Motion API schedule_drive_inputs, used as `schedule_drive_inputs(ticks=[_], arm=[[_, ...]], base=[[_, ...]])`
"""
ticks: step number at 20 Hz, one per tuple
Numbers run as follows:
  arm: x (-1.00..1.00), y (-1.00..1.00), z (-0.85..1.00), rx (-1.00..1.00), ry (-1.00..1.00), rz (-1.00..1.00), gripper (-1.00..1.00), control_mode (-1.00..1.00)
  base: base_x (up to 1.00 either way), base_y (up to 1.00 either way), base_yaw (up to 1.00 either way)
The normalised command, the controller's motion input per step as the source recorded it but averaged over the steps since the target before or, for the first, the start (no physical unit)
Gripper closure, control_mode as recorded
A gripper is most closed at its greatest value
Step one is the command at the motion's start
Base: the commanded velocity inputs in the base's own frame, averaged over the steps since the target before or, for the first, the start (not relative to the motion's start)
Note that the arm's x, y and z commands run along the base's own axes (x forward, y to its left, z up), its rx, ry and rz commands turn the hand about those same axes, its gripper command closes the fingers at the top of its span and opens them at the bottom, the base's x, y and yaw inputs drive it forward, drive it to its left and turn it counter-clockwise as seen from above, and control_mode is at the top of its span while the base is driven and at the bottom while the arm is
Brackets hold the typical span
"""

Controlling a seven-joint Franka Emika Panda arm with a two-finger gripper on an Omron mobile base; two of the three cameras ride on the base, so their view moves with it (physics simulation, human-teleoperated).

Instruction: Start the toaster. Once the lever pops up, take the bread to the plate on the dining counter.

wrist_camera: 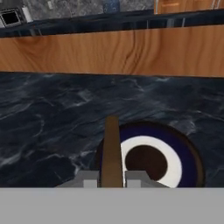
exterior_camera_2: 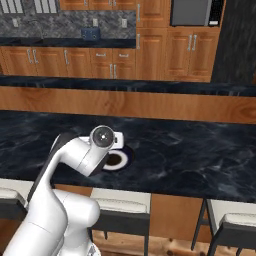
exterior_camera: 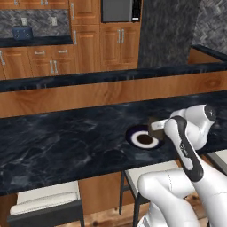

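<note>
End effector (wrist_camera: 112, 180) pinches the bread (wrist_camera: 112, 151) edge-on, upright, held over one side of the plate (wrist_camera: 188, 151). Plate sits on the black marbled tabletop (exterior_camera: 53, 142), in front of the wooden ledge (wrist_camera: 109, 54). Toaster (exterior_camera: 21, 33) is on the far worktop, well apart.

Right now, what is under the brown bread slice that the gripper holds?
The gripper, shut on the thin brown bread slice, holds it above the round dark-rimmed plate on the black marbled dining counter. The slice covers the plate's left part.

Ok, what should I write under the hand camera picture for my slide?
The gripper, shut on the bread, holds it edge-up over the plate on the dining counter.
</note>
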Motion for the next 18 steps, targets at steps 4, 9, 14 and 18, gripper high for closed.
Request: schedule_drive_inputs(ticks=[4, 9, 14, 18], arm=[[0.18, 0.00, -0.28, 0.01, 0.00, 0.00, 1.00, -1.00], [0.18, 0.00, -0.32, 0.00, 0.00, 0.00, 1.00, -1.00], [0.21, 0.00, -0.29, 0.00, 0.00, 0.00, 1.00, -1.00], [0.19, 0.00, -0.27, 0.00, 0.00, 0.00, 1.00, -1.00]], base=[[0.00, 0.00, 0.00], [0.00, 0.00, 0.00], [0.00, 0.00, 0.00], [0.00, 0.00, 0.00]])
